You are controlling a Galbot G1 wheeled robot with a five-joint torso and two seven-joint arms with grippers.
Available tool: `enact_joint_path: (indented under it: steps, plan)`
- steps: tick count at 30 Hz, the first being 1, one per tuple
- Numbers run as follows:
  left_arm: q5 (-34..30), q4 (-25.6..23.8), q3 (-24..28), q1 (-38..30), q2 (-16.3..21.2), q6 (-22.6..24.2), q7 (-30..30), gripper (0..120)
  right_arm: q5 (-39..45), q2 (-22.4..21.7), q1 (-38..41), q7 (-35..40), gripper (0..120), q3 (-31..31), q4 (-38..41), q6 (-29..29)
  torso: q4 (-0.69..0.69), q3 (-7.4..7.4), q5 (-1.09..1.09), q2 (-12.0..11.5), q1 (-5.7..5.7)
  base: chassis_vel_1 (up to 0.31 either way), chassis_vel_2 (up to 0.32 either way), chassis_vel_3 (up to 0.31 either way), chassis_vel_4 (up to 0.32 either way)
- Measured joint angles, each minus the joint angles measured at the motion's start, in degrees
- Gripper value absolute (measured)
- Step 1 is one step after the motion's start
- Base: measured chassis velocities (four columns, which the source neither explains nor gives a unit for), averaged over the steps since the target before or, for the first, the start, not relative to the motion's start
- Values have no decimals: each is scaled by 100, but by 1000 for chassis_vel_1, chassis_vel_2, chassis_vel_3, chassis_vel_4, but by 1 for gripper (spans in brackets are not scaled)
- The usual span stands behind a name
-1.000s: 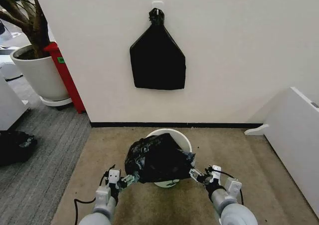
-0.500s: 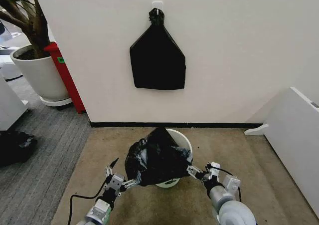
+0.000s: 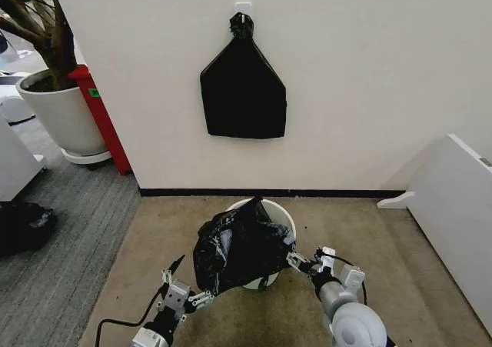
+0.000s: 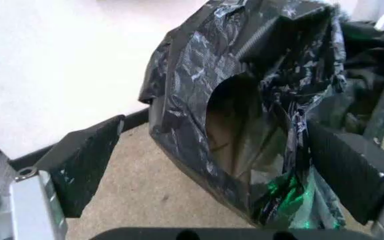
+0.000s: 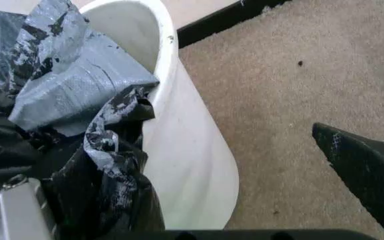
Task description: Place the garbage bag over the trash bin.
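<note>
Left pincer [image 3: 187,294] rose w/ garbage bag [image 3: 240,243] over tan carpet [image 3: 400,255].

Bare carpet [image 3: 384,247] lay open beside my right pincer [image 3: 301,263], while the garbage bag [image 3: 240,243] and trash bin [image 3: 283,218] blocked the way ahead.

Left claw [image 4: 212,165]: fingers [image 4: 82,167] spread wide apart
Garbage bag [image 4: 245,105]: crinkled, mouth gaping, hanging between the fingers, touching the far one
Floor [image 4: 138,200]: tan carpet
</note>
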Motion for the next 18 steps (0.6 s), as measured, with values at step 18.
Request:
enact_joint_path:
  steps: [18]
  plan:
    - [-1112,665,273,-1129,-187,654,-53,67,-69,-31,-226,27,100,-18,306,1,-1,0,-1,0,0,0,0,0,0]
